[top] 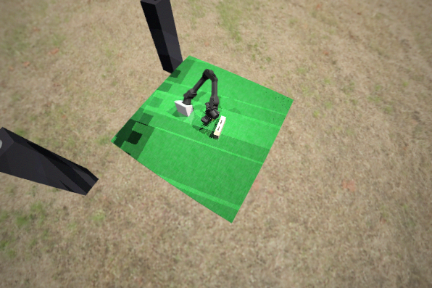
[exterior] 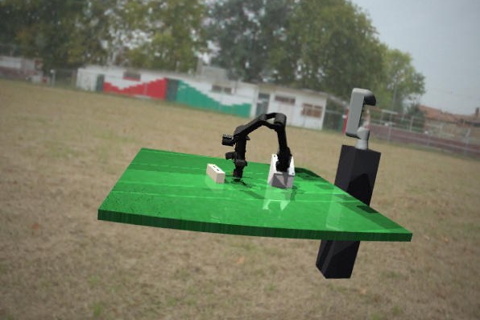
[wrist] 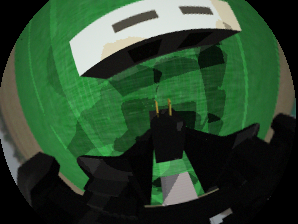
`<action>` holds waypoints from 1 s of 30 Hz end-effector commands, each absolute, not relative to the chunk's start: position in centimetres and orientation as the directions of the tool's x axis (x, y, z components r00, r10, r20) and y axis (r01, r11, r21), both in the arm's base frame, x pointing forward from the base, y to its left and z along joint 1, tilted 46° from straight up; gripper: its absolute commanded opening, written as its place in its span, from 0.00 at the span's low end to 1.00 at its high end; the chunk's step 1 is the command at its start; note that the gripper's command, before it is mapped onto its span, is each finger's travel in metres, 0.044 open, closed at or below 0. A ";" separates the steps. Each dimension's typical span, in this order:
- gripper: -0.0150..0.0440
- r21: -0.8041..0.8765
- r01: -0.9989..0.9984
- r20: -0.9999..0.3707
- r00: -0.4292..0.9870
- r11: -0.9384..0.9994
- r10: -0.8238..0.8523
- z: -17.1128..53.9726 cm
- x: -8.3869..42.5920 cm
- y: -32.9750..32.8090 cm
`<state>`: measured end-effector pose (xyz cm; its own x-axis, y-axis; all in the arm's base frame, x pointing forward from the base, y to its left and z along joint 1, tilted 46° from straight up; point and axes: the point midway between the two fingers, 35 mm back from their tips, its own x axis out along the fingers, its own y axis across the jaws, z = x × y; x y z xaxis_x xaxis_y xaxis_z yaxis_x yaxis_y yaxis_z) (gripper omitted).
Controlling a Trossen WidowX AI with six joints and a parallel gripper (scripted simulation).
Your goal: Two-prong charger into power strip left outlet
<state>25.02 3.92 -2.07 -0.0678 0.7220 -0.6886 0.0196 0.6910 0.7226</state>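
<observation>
The black charger (wrist: 167, 140) is between the fingers, its two brass prongs pointing toward the strip's dark side face. My gripper (top: 211, 118) (exterior: 237, 175) (wrist: 163, 130) is shut on it, low over the green table beside the strip. The cream-white power strip (top: 217, 130) (exterior: 217, 176) (wrist: 95, 42) lies across the top of the wrist view, with two dark slots on its top face and two black openings in the side facing the prongs. The prongs are apart from the strip. The charger is too small to make out clearly in the top and exterior views.
The green table (top: 217, 177) (exterior: 181, 209) bears the arm's white base block (top: 184, 109) (exterior: 282, 181) behind the gripper. A dark pillar (top: 163, 32) with another arm on it stands at the table's far corner, and another pillar (top: 47, 166) is at the left.
</observation>
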 end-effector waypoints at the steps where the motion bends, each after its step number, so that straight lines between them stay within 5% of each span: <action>1: 0.25 0.719 -0.038 -0.694 -0.074 0.694 0.716 -2.8 24.8 4.1; 30: 0.25 0.711 -0.162 -0.700 -0.072 0.685 0.710 -3.4 27.6 4.8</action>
<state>27.28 4.61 -3.36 -0.0695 0.7077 -0.7031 -0.1553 0.6885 0.7084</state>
